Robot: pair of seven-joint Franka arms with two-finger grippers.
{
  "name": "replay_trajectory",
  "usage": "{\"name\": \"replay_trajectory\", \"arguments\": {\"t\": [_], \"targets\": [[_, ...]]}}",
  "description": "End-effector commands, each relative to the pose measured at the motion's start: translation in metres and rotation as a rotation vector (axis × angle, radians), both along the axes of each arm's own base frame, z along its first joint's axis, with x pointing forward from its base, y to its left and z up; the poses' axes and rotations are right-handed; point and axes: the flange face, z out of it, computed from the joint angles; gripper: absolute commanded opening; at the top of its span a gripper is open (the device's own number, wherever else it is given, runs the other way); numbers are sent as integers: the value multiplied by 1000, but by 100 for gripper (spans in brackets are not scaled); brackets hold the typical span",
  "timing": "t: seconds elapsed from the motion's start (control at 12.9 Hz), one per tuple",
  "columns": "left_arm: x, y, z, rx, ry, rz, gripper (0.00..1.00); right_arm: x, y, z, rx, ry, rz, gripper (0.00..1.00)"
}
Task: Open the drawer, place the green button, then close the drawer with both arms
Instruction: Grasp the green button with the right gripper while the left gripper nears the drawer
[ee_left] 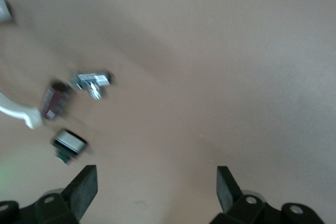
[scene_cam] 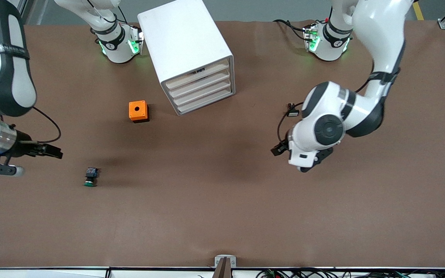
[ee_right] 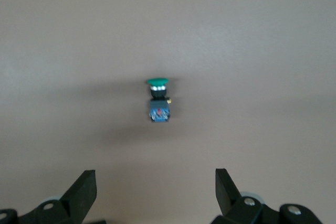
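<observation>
Risk: the button (scene_cam: pixel 90 177) lies on its side and could roll or skid if one finger touches first. It rests on the table nearer the camera than the orange cube (scene_cam: pixel 138 111), beside the right gripper (scene_cam: pixel 54 151), whose fingers are apart. The left gripper (ee_left: pixel 156 184), also apart, is moving; the drawer (scene_cam: pixel 199 82) is closed.

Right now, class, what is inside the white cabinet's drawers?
Nothing inside can be seen. The cabinet shows four shut drawers, so their contents are covered. The green button lies on the table, with the right gripper open above it.
</observation>
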Motion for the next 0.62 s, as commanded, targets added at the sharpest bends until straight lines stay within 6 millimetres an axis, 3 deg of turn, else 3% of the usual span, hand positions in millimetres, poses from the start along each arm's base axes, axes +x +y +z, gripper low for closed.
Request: {"name": "replay_trajectory", "arguments": {"t": [0.0, 0.31, 0.54], "targets": [[-4, -45, -24, 44, 37, 154, 100, 8, 24, -40, 2, -23, -45, 100], [-46, -104, -47, 80, 174, 418, 100, 7, 23, -120, -15, -43, -54, 100], [-61, -125, -61, 97, 336, 677, 100, 5, 22, -151, -18, -5, -92, 100]]}}
